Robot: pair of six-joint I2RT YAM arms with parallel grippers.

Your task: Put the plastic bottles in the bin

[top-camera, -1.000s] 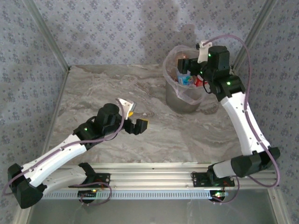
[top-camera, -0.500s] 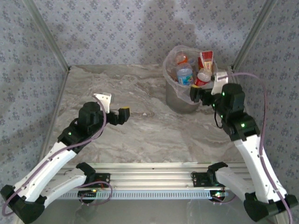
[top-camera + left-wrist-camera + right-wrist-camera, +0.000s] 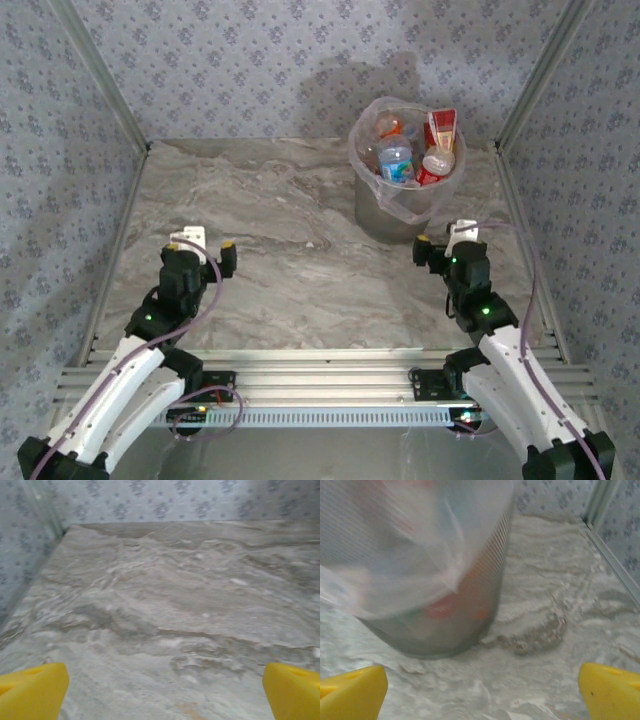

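- The marble-patterned table point(image 3: 300, 250) carries the bin point(image 3: 378, 215) at its far right, near the back wall.
- The bin is grey and lined with a clear bag that hangs loose over the rim. The right wrist view has its wall point(image 3: 470, 605) close ahead.
- The right gripper point(image 3: 443, 243) hovers well above the table, just beside the bin, with its jaws wide apart and nothing between them.
- The left gripper point(image 3: 207, 250) is well apart from the bin, over the left of the table, also spread wide and empty.
- The plastic bottles point(image 3: 397, 160) are heaped in the bin, and the red-labelled one point(image 3: 441, 128) stands above the rim.
- Risk (my reading): a careless swing of the right arm could snag the bag or knock the bin, tipping the top bottles out.
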